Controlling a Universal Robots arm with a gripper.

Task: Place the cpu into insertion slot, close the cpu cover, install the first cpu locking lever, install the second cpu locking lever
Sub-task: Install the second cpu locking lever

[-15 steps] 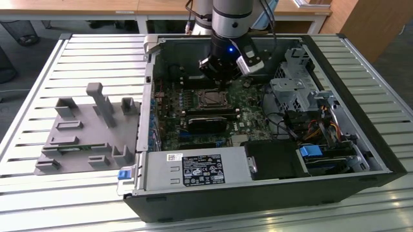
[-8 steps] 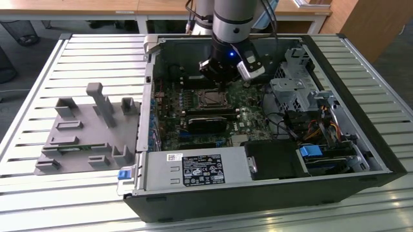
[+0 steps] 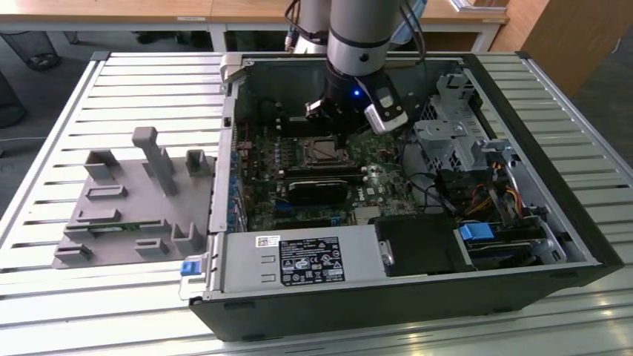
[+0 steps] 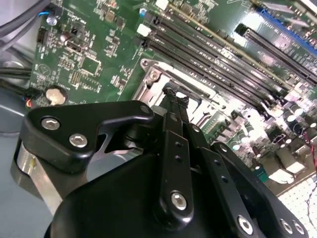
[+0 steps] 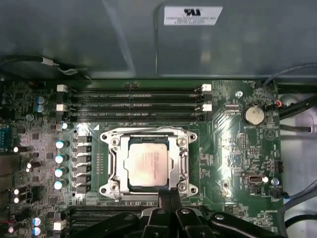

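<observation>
A: Which step do we have in hand?

B: In the first wrist view we see the cpu lying flat in the insertion slot, just ahead of the gripper. The cpu cover appears to lie down around the chip, so we judge seating done and the locking levers as the present business.

A: And the tool?

B: Its fingers stand pressed together, tips at the near edge of the socket frame, and hold nothing we can make out. Whether they touch a lever is hidden from us.

A: What would the next move call for?

B: We judge a small, accurate contact at that near edge, with the chip left undisturbed.
</observation>
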